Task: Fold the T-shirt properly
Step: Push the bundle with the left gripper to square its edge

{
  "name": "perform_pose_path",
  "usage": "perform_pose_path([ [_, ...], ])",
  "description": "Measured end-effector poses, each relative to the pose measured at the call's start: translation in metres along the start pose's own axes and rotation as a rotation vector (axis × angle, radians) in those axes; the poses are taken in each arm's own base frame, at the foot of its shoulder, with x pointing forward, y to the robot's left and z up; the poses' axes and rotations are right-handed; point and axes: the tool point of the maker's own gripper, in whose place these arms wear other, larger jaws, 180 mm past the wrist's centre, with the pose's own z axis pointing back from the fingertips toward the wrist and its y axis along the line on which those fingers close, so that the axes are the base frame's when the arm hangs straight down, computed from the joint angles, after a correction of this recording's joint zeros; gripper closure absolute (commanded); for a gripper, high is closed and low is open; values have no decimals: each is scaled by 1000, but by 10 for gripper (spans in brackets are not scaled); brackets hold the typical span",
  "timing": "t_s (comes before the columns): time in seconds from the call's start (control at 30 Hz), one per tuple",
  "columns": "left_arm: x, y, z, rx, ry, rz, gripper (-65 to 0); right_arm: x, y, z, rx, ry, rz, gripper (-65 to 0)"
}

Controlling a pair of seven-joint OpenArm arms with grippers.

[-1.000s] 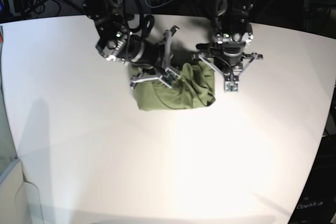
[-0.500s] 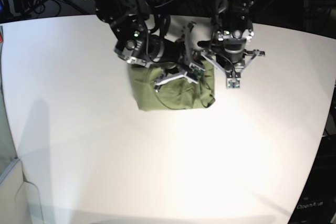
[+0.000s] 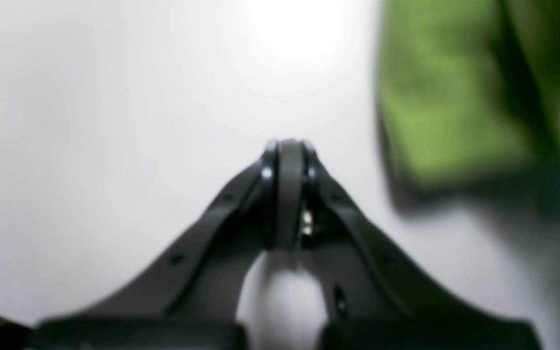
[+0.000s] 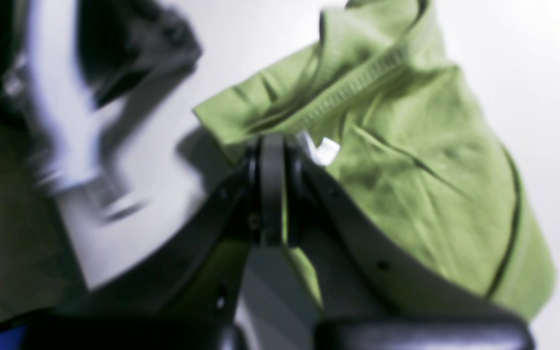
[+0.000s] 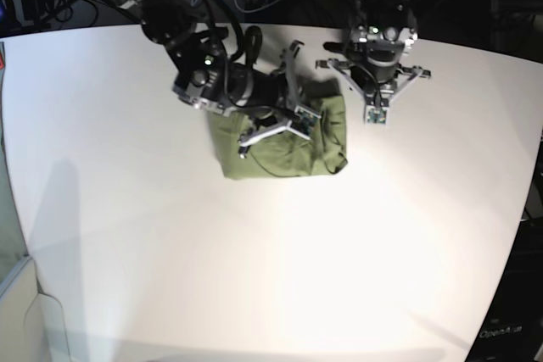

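- Our right gripper (image 5: pixel 307 120), clenched empty above the T-shirt (image 5: pixel 280 150), has moved toward 3 o'clock over the bundle.
- Our left gripper (image 5: pixel 377 116), clenched empty, has backed off toward 12 o'clock onto the bare table (image 5: pixel 127 235).
- The right arm covers the shirt's far edge.

Both arms are black, jointed and bulky, with looping black cables at the upper left of the base view. Each gripper, right gripper (image 5: pixel 307 119) and left gripper (image 5: pixel 374 118), has pale grey splayed struts meeting at a narrow tip; small green lights glow near the wrists, possibly status LEDs
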Motion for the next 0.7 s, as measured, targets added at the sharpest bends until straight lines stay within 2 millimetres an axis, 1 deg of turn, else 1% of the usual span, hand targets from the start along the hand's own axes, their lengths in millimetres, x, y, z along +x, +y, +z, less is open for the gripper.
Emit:
perform_pose_path([
  [0.07,-5,-6,4,-33,8,-35,-5,0,-4,3,-14,5,8,0],
  [0.17,-6,-10,5,-53,10,-52,-5,7,-5,8,-19,-21,19,0],
  [0.33,-5,-13,3,-57,1,-49,-5,1,-18,17,-56,-8,32,0],
  [0.37,-4,-14,3,-59,-1,-46,-5,1,-25,21,-77,-13,20,0],
  [0.47,2,-20,1,-68,-4,-28,-5,-2,-53,36,-161,-18,-6,0],
  [0.57,10,-22,-2,-73,0,-23,-5,-5,-68,49,-214,-24,-29,0],
  [0.63,15,-28,-3,-87,-7,-10,-5,-15,-77,57,-244,-12,-44,0],
  [0.7,20,-30,-9,-89,-12,-9,-5,-27,-87,64,-279,17,-64,0],
])
